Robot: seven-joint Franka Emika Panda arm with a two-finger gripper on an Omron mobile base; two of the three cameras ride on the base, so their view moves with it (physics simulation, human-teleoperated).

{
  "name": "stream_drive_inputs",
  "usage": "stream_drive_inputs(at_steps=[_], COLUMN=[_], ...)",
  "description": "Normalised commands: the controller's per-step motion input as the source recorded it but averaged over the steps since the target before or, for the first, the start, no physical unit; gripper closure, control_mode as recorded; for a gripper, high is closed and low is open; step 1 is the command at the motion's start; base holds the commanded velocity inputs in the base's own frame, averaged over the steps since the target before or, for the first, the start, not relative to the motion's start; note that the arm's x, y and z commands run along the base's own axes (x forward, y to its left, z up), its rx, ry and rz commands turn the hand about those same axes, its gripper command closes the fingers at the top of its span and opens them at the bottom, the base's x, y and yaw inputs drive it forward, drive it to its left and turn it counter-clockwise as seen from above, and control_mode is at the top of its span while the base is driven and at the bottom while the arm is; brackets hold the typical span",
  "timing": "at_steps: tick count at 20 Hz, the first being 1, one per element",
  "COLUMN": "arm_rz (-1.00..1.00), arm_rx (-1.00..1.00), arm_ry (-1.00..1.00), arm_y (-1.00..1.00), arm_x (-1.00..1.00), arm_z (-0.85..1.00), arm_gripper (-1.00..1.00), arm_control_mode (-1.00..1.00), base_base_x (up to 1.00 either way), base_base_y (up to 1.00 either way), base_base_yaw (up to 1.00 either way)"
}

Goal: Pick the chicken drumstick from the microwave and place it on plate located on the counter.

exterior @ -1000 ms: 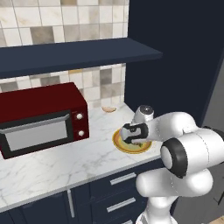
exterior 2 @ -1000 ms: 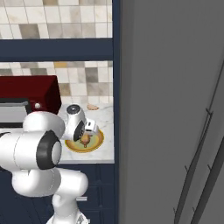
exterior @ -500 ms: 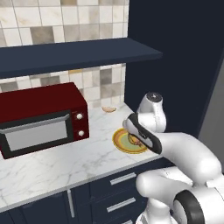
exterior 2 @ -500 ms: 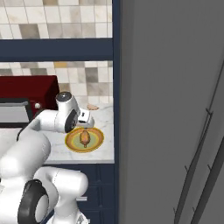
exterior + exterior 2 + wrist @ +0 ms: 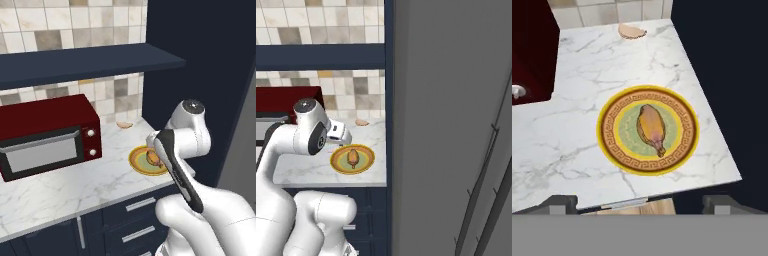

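the chicken drumstick point(image 5: 650, 127) is lying flat in the pale green middle of the plate point(image 5: 610, 144), bone end pointing toward the tabletop's point(image 5: 572, 95) front edge. plate sits on the white marble near the right corner. end effector point(image 5: 639, 202) hangs above it with fingertips point(image 5: 561, 202) wide apart, nothing between them. pale curved food scrap point(image 5: 632, 31) back by the tiles, dark red appliance point(image 5: 47, 134) off to the left.
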Motion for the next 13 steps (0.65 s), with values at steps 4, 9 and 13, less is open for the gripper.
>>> stream_drive_inputs(at_steps=[4, 9, 13], arm_rz=[0.0, 0.0, -0.01], arm_rx=[0.0, 0.0, 0.0], arm_ry=[0.0, 0.0, 0.0], arm_y=[-0.07, -0.12, -0.22], arm_x=[-0.62, -0.38, -0.22], arm_z=[0.87, 0.58, 0.31], arm_gripper=[-1.0, -1.0, -1.0], arm_control_mode=[-1.0, -1.0, -1.0], base_base_x=[0.0, 0.0, 0.0], base_base_y=[0.0, 0.0, 0.0], base_base_yaw=[0.0, 0.0, 0.0])
